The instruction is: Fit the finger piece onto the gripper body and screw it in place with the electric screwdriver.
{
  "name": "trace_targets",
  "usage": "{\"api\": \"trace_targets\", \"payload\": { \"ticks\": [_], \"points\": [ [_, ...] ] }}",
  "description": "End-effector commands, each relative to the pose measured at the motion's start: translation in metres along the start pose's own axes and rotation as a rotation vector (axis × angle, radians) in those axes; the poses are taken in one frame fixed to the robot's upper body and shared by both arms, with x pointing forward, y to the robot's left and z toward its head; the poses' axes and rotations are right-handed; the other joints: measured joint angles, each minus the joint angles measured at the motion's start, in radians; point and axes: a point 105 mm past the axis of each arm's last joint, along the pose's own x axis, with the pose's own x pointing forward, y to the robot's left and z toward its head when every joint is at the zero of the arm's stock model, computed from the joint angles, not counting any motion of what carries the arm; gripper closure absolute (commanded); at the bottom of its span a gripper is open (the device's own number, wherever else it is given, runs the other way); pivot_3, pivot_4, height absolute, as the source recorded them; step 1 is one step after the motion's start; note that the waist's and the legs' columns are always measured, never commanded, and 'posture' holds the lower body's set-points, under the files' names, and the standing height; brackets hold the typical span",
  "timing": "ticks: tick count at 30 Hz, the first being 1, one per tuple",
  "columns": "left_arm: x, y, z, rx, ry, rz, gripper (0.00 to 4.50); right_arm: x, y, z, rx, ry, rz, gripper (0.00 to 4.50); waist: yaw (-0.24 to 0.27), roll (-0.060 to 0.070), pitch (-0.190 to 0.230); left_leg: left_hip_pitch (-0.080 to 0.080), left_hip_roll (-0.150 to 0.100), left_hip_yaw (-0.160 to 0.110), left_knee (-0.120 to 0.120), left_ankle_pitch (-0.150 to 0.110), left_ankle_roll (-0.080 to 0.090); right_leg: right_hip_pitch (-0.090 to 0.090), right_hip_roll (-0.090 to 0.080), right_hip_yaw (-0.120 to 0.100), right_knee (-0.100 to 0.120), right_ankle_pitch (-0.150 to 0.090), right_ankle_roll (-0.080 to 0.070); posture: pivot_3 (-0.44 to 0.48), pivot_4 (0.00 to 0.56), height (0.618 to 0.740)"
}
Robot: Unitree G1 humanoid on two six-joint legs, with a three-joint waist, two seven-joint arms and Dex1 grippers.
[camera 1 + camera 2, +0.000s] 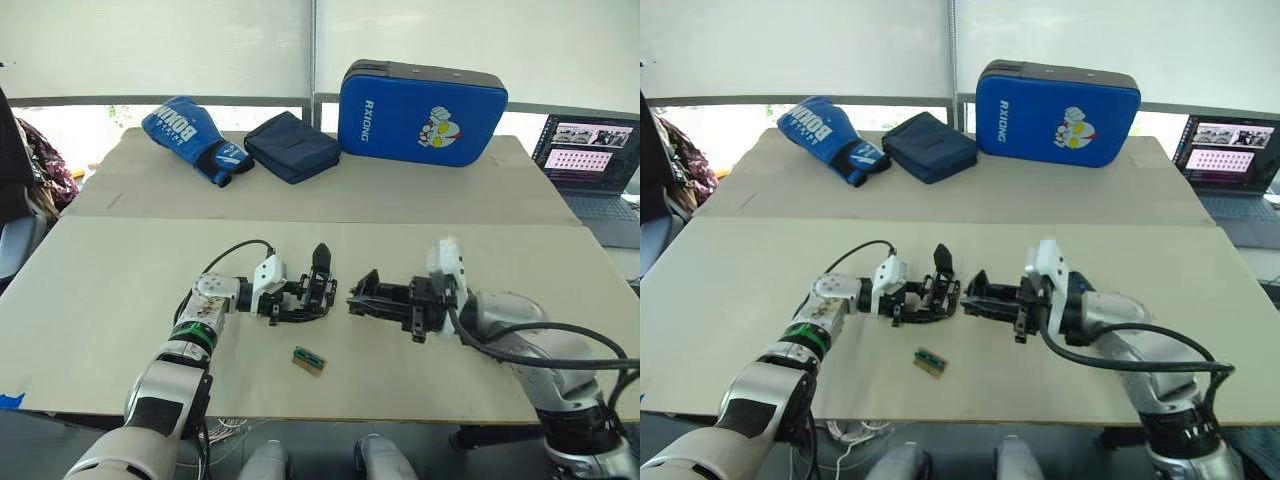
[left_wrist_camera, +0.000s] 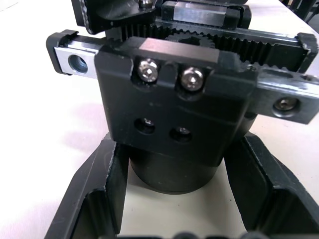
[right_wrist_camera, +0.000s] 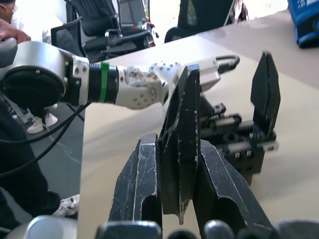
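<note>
Held in the left tool [image 1: 318, 303], fingers clamped round its lower round barrel: one gripper body [image 2: 169, 104], above mid-worktop [image 1: 120, 290], one black blade already standing upright on it [image 3: 264, 94]. Far end of the body cut off in the left wrist view. Clamped edgewise between the right tool's [image 1: 362, 303] two fingers [image 3: 142, 194]: one finger piece [image 3: 179, 149], tip near the body, contact impossible to judge. Near the front edge: one tiny green-topped block [image 1: 308, 360]. At the back: one boxing glove [image 1: 195, 135], one dark pouch [image 1: 292, 147], one blue pad [image 1: 420, 112]. Laptop [image 1: 590, 160] cut off at the right.
</note>
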Motion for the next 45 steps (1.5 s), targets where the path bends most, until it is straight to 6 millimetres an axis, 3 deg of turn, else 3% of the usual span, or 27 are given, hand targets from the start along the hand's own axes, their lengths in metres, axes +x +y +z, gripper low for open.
{"api": "trace_targets", "payload": {
  "ticks": [1, 9, 19, 30, 36, 45],
  "points": [
    [0.000, 0.003, 0.006, 0.039, -0.003, 0.013, 2.20, 0.016, -0.004, 0.016, -0.089, -0.042, 0.006, 4.08, 0.000, 0.000, 0.000, 0.000, 0.000, 0.000, 0.000, 0.000, 0.000, 0.000, 0.000, 0.000, 0.000, 0.000, 0.000, 0.000, 0.150, 0.740],
    [0.002, 0.002, 0.001, 0.039, 0.022, 0.019, 2.20, 0.050, -0.017, 0.004, -0.165, -0.003, 0.004, 4.08, 0.001, 0.000, 0.000, 0.000, 0.000, 0.000, 0.000, 0.000, 0.000, 0.000, 0.000, 0.000, 0.000, 0.000, 0.000, 0.000, 0.150, 0.740],
    [0.002, 0.000, -0.003, 0.034, 0.034, 0.026, 2.20, 0.064, -0.018, -0.014, -0.162, 0.050, 0.023, 4.08, 0.000, 0.000, 0.000, 0.002, -0.001, 0.000, 0.001, 0.000, 0.000, 0.000, 0.000, 0.000, 0.006, 0.000, 0.000, 0.000, 0.150, 0.740],
    [0.001, -0.001, -0.005, 0.036, 0.042, 0.025, 2.20, 0.071, -0.014, -0.023, -0.150, 0.063, 0.040, 4.08, 0.000, 0.000, 0.000, 0.002, -0.001, 0.000, 0.001, 0.000, 0.000, 0.000, 0.000, 0.000, 0.006, 0.000, 0.000, 0.000, 0.150, 0.740],
    [0.001, -0.001, -0.005, 0.039, 0.044, 0.025, 2.20, 0.066, -0.021, -0.037, -0.114, 0.124, 0.013, 4.08, 0.000, 0.000, 0.000, 0.003, -0.001, 0.000, 0.001, 0.000, 0.000, 0.000, 0.000, 0.000, 0.006, 0.000, 0.000, 0.000, 0.150, 0.740],
    [-0.001, 0.000, -0.005, 0.040, 0.046, 0.031, 2.20, 0.061, -0.026, -0.042, -0.093, 0.157, -0.006, 4.08, 0.001, 0.000, 0.000, 0.003, -0.001, 0.000, 0.001, 0.000, 0.000, 0.000, 0.000, 0.000, 0.006, 0.000, 0.000, 0.000, 0.150, 0.740]
  ]
}}
